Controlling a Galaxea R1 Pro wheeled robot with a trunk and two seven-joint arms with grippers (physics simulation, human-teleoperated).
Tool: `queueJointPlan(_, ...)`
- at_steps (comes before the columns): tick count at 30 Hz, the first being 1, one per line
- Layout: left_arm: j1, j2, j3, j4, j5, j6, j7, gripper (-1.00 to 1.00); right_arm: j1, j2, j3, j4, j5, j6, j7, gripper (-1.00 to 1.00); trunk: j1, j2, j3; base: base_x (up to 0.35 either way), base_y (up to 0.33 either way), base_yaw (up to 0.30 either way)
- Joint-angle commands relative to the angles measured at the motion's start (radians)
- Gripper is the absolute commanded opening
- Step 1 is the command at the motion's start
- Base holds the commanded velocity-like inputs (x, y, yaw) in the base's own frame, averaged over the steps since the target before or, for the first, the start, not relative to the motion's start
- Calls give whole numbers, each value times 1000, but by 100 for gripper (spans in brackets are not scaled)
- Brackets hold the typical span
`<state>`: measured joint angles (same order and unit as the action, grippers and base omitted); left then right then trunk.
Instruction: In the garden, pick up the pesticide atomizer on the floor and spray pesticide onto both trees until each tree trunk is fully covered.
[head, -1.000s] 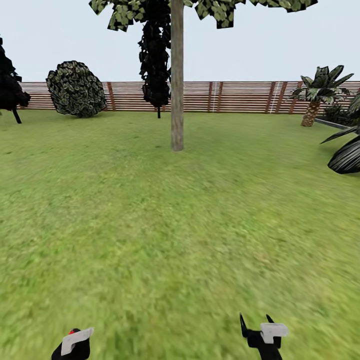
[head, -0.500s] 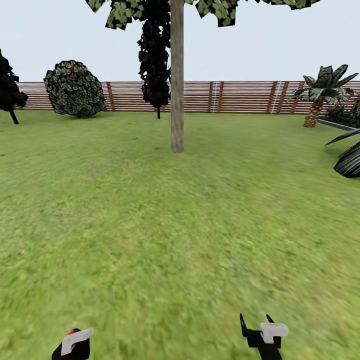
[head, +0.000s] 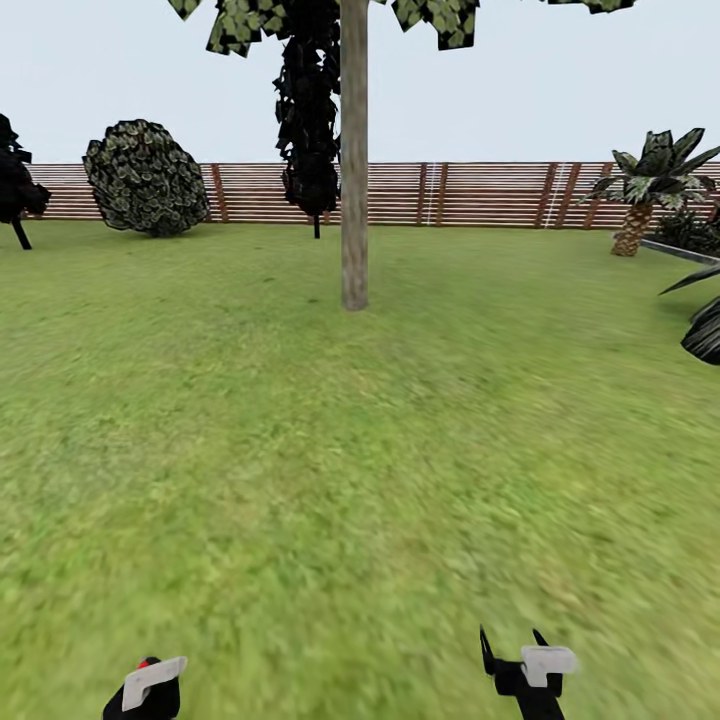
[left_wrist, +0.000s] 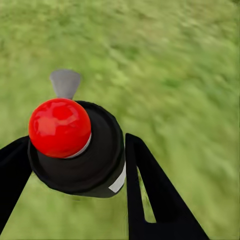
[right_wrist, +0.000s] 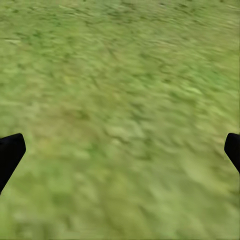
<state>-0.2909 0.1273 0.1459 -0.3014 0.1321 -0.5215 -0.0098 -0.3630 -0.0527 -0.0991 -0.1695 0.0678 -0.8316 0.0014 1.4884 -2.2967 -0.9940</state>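
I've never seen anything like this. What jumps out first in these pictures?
A tall, pale grey-beige tree trunk rises straight from the middle of a broad green lawn, with a brown slatted wooden fence running behind it. In the left wrist view, the left gripper is closed around a black round-bodied atomizer with a glossy red ball on top. The right gripper hangs open over bare grass.

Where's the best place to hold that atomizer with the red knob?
Grip the pesticide atomizer on its wide black body below the red knob, pinching from opposite sides, as the left tool does. The body is round there, and the grey nozzle is left uncovered.
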Motion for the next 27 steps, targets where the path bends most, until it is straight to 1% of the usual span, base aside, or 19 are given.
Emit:
queueJointPlan(1,-1,0,-3,1,9,-3,-1,-100,-1,0,-7,1,7,-3,0,100,0,0,-1,339,0,0)
queueJointPlan(27,-1,1,-3,1,9,-3,-1,-100,-1,-1,-7,1,7,-3,0,100,0,0,-1,339,0,0)
